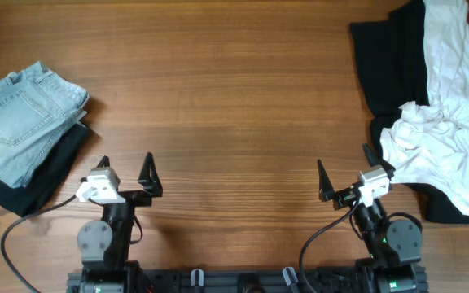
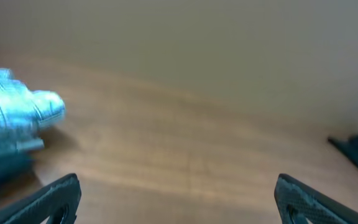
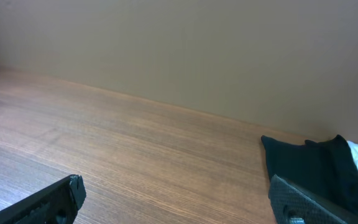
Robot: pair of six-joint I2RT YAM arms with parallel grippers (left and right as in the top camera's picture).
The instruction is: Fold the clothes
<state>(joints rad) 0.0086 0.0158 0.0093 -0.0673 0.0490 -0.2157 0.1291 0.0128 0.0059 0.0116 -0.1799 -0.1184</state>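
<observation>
A heap of unfolded clothes lies at the right edge: a crumpled white garment (image 1: 454, 98) over black garments (image 1: 389, 57). The black cloth also shows in the right wrist view (image 3: 316, 168). At the left, folded light-blue jeans (image 1: 19, 118) rest on a folded black garment (image 1: 43, 183); the jeans also show in the left wrist view (image 2: 11, 115). My left gripper (image 1: 125, 172) is open and empty near the front edge. My right gripper (image 1: 346, 175) is open and empty, just left of the white garment.
The wooden table (image 1: 234, 106) spans the view. Both arm bases and their cables (image 1: 23, 252) sit at the front edge.
</observation>
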